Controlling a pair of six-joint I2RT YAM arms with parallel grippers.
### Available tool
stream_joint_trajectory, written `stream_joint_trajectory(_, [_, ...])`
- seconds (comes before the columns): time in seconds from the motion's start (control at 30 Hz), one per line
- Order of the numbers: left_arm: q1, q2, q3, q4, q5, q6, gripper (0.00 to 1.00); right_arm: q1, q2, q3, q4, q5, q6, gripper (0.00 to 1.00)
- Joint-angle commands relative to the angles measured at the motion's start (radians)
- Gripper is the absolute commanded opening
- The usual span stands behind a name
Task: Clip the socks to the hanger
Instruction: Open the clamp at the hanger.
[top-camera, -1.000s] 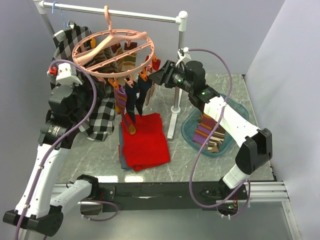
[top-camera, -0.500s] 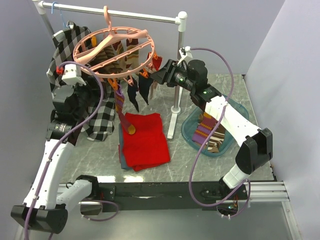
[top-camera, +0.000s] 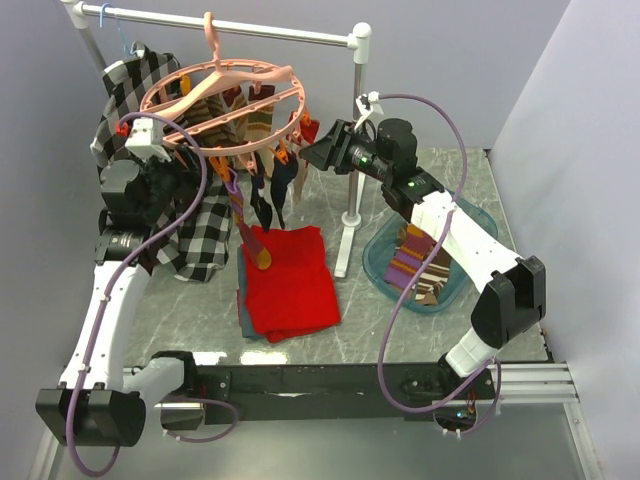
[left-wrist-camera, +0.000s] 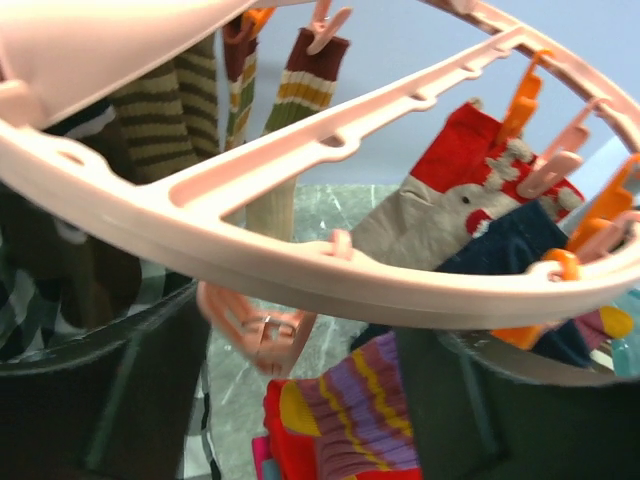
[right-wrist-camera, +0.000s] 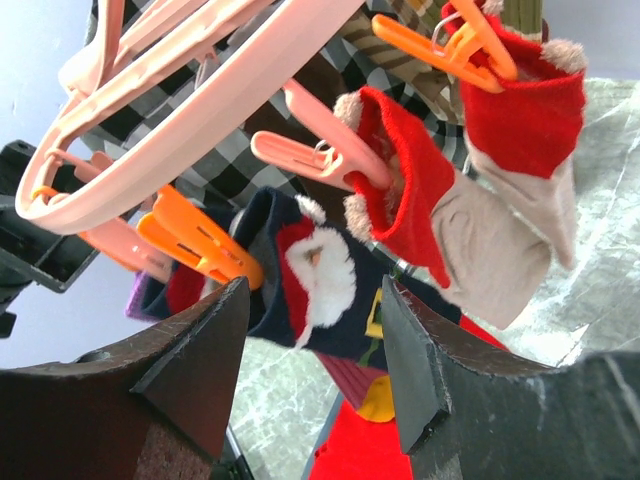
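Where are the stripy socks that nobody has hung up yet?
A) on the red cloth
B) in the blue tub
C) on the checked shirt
B: the purple and brown stripy socks lie piled in the blue tub, to the right of the red cloth.

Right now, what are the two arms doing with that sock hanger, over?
Left gripper and right gripper open, empty. Hanger on rail, several socks clipped. Checked shirt hangs close beside.

Hanger (top-camera: 200, 95) upper left, hooked on white rail (top-camera: 270, 32); socks (top-camera: 275, 190) dangle beneath. Right gripper (top-camera: 312, 152) beside its right rim. Red cloth (top-camera: 290, 285) centre.
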Motion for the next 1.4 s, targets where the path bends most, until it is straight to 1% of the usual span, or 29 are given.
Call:
stream_joint_trajectory(0.0, [0.009,-0.013,0.029,0.071,0.087,0.002,0.71,-0.006,-0.049,0.007,0.053,-0.048,-0.036,0.62])
stream_joint_trajectory(0.03, [0.009,-0.013,0.034,0.065,0.090,0.002,0.67,-0.004,-0.051,0.004,0.053,-0.049,-0.041,0.62])
stream_joint_trajectory(0.4, [0.009,-0.054,0.054,-0.004,0.069,0.009,0.50,-0.006,-0.095,-0.045,0.040,-0.049,-0.065,0.62])
stream_joint_trajectory(0.43, [0.009,-0.058,0.052,-0.005,0.067,0.003,0.47,-0.006,-0.100,-0.048,0.034,-0.048,-0.069,0.62])
stream_joint_trajectory(0.6, [0.007,-0.070,0.049,-0.025,0.058,-0.006,0.38,-0.004,-0.123,-0.066,0.011,-0.042,-0.093,0.62])
stream_joint_trajectory(0.63, [0.007,-0.074,0.048,-0.027,0.057,-0.008,0.33,-0.001,-0.127,-0.066,-0.002,-0.042,-0.101,0.63])
stream_joint_trajectory(0.8, [-0.003,-0.079,0.055,-0.056,0.026,-0.004,0.29,0.002,-0.147,-0.053,-0.062,-0.038,-0.150,0.62])
stream_joint_trajectory(0.83, [-0.008,-0.079,0.060,-0.071,0.018,-0.003,0.27,0.004,-0.152,-0.050,-0.064,-0.038,-0.157,0.63])
stream_joint_trajectory(0.93, [-0.023,-0.078,0.074,-0.103,-0.006,-0.006,0.20,0.013,-0.170,-0.036,-0.146,-0.031,-0.205,0.63])
stream_joint_trajectory(1.03, [-0.037,-0.079,0.088,-0.142,-0.041,-0.015,0.20,0.019,-0.212,-0.037,-0.248,0.017,-0.269,0.63])
stream_joint_trajectory(1.13, [-0.052,-0.079,0.115,-0.183,-0.107,-0.030,0.18,0.016,-0.287,-0.100,-0.338,0.119,-0.332,0.63])
stream_joint_trajectory(1.27, [-0.069,-0.076,0.167,-0.278,-0.185,-0.067,0.16,-0.013,-0.405,-0.229,-0.455,0.289,-0.412,0.66])
stream_joint_trajectory(1.3, [-0.071,-0.076,0.177,-0.290,-0.196,-0.087,0.16,-0.021,-0.419,-0.285,-0.498,0.338,-0.421,0.66])
stream_joint_trajectory(1.33, [-0.074,-0.074,0.184,-0.307,-0.209,-0.098,0.16,-0.048,-0.434,-0.319,-0.512,0.403,-0.429,0.66])
stream_joint_trajectory(1.37, [-0.079,-0.073,0.203,-0.320,-0.216,-0.109,0.15,-0.065,-0.456,-0.353,-0.522,0.415,-0.432,0.66])
